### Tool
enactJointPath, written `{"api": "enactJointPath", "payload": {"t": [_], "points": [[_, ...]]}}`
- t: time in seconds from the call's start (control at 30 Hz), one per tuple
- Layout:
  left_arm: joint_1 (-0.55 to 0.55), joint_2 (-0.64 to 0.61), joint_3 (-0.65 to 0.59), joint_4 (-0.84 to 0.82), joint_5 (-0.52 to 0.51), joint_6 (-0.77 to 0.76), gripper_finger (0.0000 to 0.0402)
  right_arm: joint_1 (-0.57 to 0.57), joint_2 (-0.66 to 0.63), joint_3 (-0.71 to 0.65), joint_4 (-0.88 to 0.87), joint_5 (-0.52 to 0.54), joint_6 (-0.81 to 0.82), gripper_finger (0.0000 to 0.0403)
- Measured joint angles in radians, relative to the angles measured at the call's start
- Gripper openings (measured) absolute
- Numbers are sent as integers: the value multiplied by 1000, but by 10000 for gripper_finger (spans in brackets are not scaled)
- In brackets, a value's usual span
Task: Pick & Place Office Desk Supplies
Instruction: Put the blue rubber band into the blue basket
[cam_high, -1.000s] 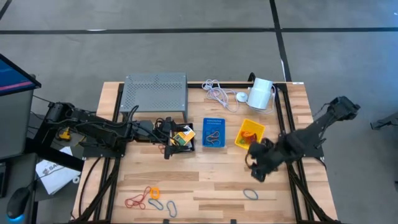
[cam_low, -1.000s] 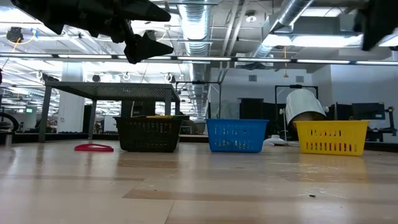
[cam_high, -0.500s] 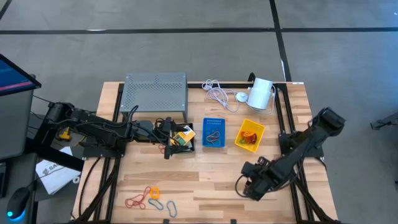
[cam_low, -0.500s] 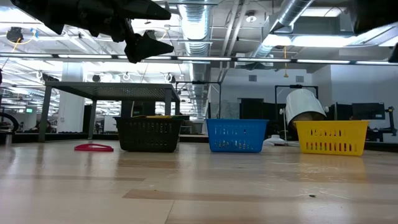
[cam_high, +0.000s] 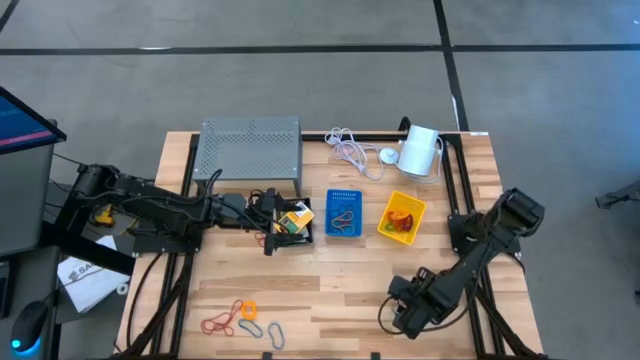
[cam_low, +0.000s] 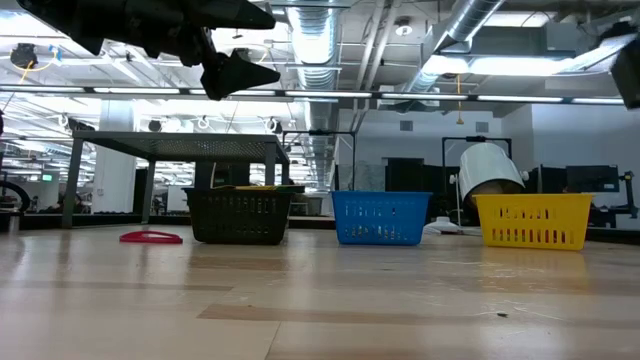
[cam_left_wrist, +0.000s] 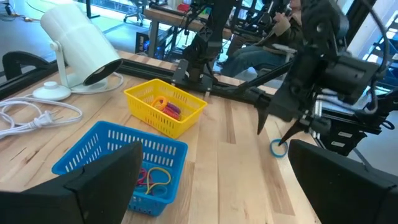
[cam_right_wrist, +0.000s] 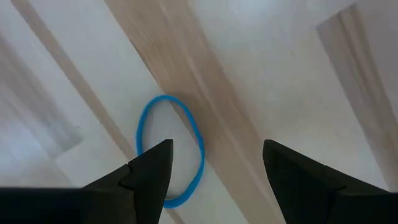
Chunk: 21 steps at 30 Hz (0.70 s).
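The tabletop (cam_high: 330, 285) is pale wood planks with visible grain and seams. On it near the front edge lies a thin blue loop (cam_right_wrist: 170, 149), a smooth oval band lying flat across a darker plank. The right gripper (cam_right_wrist: 211, 168) hangs directly over it with its dark, wedge-shaped fingers (cam_right_wrist: 149, 171) parted: one fingertip overlaps the loop's lower side, the other stands off to its far side, and nothing is held between them. Whether the fingers touch the wood cannot be told. The left gripper (cam_high: 283, 228) sits over the black bin (cam_high: 296, 232), its blunt matte fingers (cam_left_wrist: 99, 186) spread wide and holding nothing. Beside that bin stand a blue bin (cam_high: 343, 214) and a yellow bin (cam_high: 401, 219), both of slotted plastic mesh, each with coloured loops inside. More loops (cam_high: 240, 318), red, orange and grey-blue, lie scattered at the front left of the tabletop.
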Motion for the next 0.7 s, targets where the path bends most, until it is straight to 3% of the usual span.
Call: {"api": "enactJointPath", "payload": {"t": [0.43, 0.57, 0.7], "points": [[0, 0, 0, 9, 0, 3, 397, 8, 68, 4, 15, -17, 11, 230], [0, 0, 0, 9, 0, 4, 397, 7, 66, 3, 23, -18, 26, 176], [0, 0, 0, 9, 0, 5, 397, 6, 67, 3, 26, -19, 26, 85]]}}
